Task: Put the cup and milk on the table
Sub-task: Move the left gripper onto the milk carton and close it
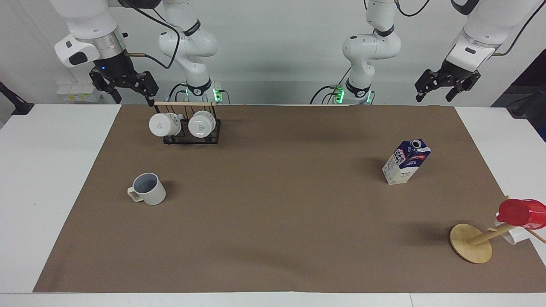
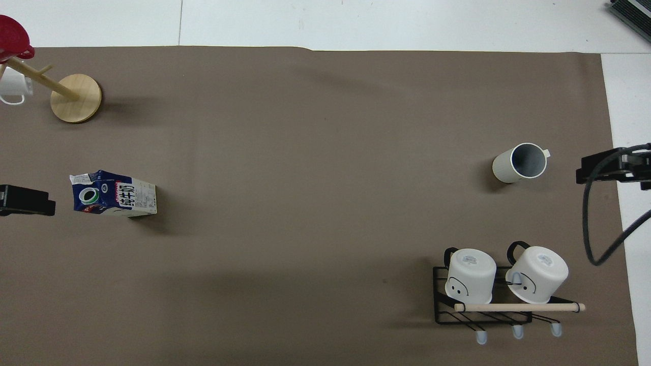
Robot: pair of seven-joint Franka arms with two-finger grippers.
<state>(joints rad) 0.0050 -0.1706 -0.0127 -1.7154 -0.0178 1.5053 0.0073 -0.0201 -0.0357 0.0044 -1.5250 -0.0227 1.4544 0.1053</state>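
Observation:
The off-white cup (image 1: 146, 195) (image 2: 520, 162) stands upright on the brown mat of the table (image 1: 273, 238), toward the right arm's end, with nothing touching it. The milk (image 1: 406, 161) (image 2: 114, 194), a white, blue and red carton, stands upright on the mat toward the left arm's end. My right gripper (image 1: 127, 94) (image 2: 608, 168) hangs open and empty, high over the mat's edge at its own end. My left gripper (image 1: 439, 93) (image 2: 25, 201) is raised too, open and empty, well above the mat at the left arm's end, apart from the milk.
A black rack (image 1: 190, 135) holding two white mugs sits nearer to the robots than the cup. A wooden stand (image 1: 471, 243) carrying a red cup (image 1: 522, 212) stands farther from the robots than the milk. Bare white tabletop (image 1: 42, 170) flanks the mat.

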